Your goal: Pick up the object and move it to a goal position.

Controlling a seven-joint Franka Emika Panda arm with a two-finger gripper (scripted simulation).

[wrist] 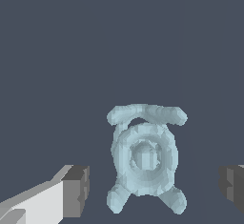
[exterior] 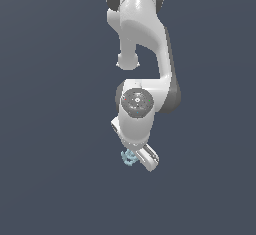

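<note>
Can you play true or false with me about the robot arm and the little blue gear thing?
1. The little gear piece is pale blue. True.
2. The end effector is squeezed shut on the gear. False: its fingers stand apart on either side, not touching it.
3. The arm is white. True.
4. Three gears are in the pictures. False: only one.
5. The gear has a ring in its middle. True.
</note>
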